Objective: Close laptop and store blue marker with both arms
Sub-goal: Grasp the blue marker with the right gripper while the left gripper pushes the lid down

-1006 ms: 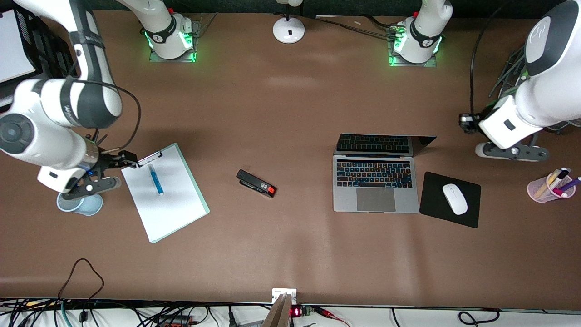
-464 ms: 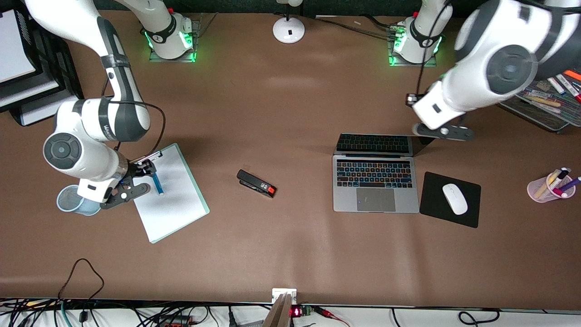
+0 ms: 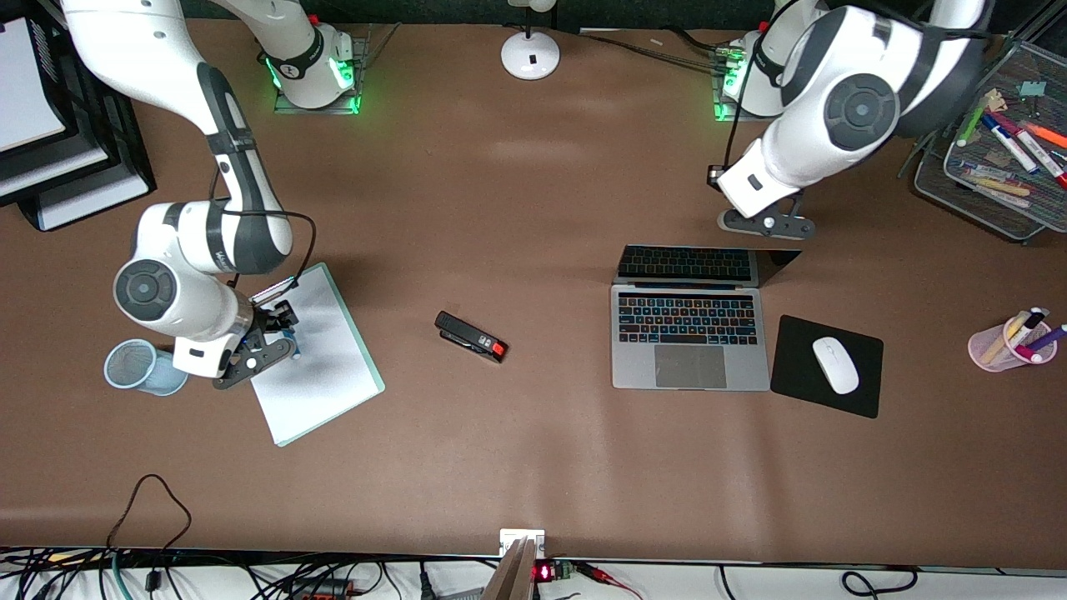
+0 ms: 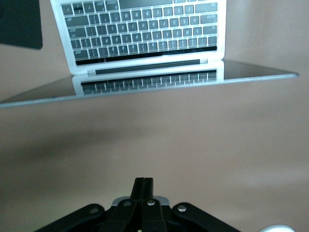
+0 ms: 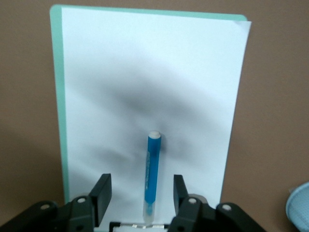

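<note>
The open laptop (image 3: 688,337) sits toward the left arm's end of the table, keys lit, its screen (image 3: 704,263) upright. It also shows in the left wrist view (image 4: 145,36). My left gripper (image 3: 765,225) is shut and empty, high over the bare table just farther from the front camera than the screen; its fingers (image 4: 143,186) are pressed together. The blue marker (image 5: 153,169) lies on the white paper of a green clipboard (image 3: 321,375). My right gripper (image 3: 282,333) is open, its fingers (image 5: 103,191) well above the marker's pale end, not touching it.
A black stapler (image 3: 471,336) lies mid-table. A white mouse (image 3: 835,364) rests on a black mouse pad (image 3: 796,375) beside the laptop. A pink cup of markers (image 3: 992,350), a mesh tray (image 3: 934,179) and a blue mesh cup (image 3: 133,367) stand near the table's ends.
My right gripper moved from beside the clipboard to over the blue marker, still well above it. My left arm swung in from the table's end to the laptop's screen.
</note>
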Available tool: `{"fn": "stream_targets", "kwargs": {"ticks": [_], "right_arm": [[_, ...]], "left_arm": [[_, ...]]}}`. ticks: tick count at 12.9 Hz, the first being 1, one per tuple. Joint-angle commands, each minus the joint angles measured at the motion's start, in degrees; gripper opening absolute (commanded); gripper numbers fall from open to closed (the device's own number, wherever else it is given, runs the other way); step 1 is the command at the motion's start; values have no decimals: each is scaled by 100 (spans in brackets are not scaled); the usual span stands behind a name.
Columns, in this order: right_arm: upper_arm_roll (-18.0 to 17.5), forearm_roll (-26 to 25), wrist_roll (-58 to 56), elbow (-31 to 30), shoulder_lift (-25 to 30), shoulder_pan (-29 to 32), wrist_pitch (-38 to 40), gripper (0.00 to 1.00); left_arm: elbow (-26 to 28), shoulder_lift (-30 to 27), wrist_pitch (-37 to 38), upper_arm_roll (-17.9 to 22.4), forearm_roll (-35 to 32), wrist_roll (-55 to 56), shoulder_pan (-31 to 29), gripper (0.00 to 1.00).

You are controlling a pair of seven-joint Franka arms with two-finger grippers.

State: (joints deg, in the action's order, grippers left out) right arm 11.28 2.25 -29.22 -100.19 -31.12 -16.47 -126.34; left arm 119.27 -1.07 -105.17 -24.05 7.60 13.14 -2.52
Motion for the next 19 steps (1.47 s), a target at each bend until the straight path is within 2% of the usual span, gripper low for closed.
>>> {"fn": "stream_targets", "kwargs": {"ticks": [1, 6, 8, 10, 13, 17, 19], "right_arm": [[6, 127, -452, -272, -86, 56, -495, 51], [6, 135, -453, -256, -429, 65, -909, 45], [6, 327, -462, -212, -482, 91, -910, 43], [6, 469, -532, -142, -552, 91, -910, 41], [6, 487, -532, -27, -693, 100, -918, 38], [6, 487, -532, 113, -807, 135, -910, 33], [6, 504, -524, 201, -904, 161, -910, 31]], "left_arm": [[859, -79, -1422, -56, 136, -40, -65, 0], [862, 553, -2708, -4, 93, -40, -135, 0], [643, 817, -3105, 23, 84, -57, -187, 0], [257, 1230, -3317, 32, 58, -66, -284, 0], [-446, 1880, -3405, 119, -512, -40, -302, 0], [-1185, 2706, -3475, 286, -558, -40, -276, 0], [-1379, 3085, -3703, 357, -567, -40, -258, 0]]}}
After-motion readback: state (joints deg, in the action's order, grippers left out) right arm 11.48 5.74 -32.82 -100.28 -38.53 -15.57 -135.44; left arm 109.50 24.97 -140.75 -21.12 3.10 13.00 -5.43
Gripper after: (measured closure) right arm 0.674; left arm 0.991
